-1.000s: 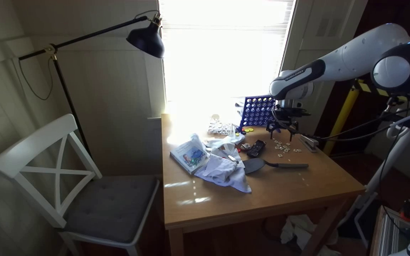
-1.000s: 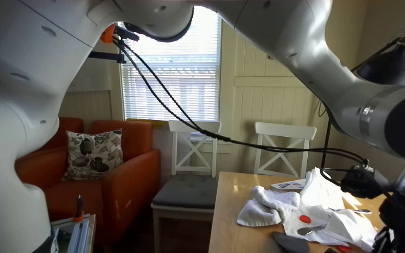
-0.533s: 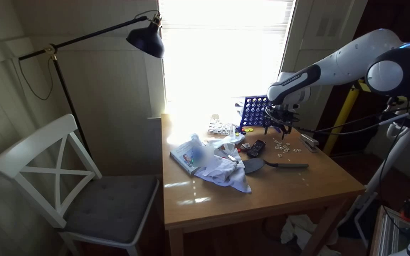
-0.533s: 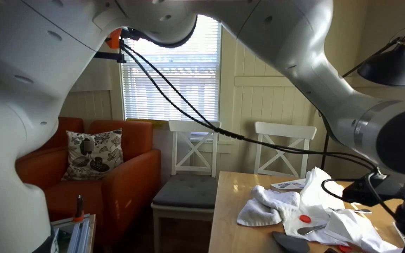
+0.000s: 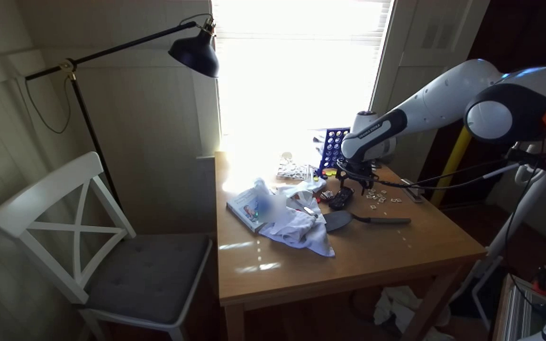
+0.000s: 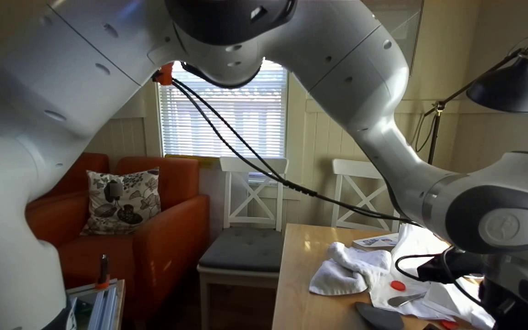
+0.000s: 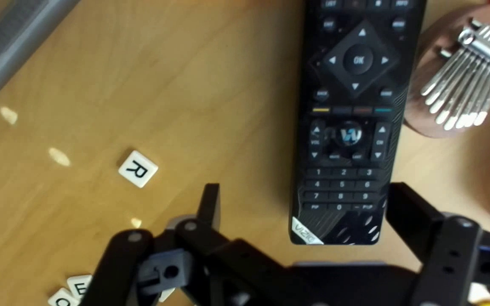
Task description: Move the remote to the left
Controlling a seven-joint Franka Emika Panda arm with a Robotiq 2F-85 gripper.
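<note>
The remote (image 7: 347, 127) is a slim black bar with buttons, lying face up on the wooden table. In an exterior view the remote (image 5: 341, 200) lies between the grey spatula and the blue grid rack. My gripper (image 7: 304, 187) is open and empty, its fingers to either side of the remote's lower end. The right finger appears close along the remote's edge; a wide gap shows on the left. In an exterior view the gripper (image 5: 351, 188) hangs just above and behind the remote. In an exterior view the gripper's fingers are cut off at the lower right.
A grey spatula (image 5: 338, 220) lies in front of the remote. A small thumb piano (image 7: 462, 80) sits close to its right in the wrist view. Letter tiles (image 7: 138, 168), a blue grid rack (image 5: 332, 149), white cloths (image 5: 296, 225), a book (image 5: 249, 208) and a stapler (image 5: 413, 190) surround it.
My arm has come down, and the gripper has moved lower and leftward in an exterior view, from beside the grid rack to just over the remote. The remote has not visibly moved.
</note>
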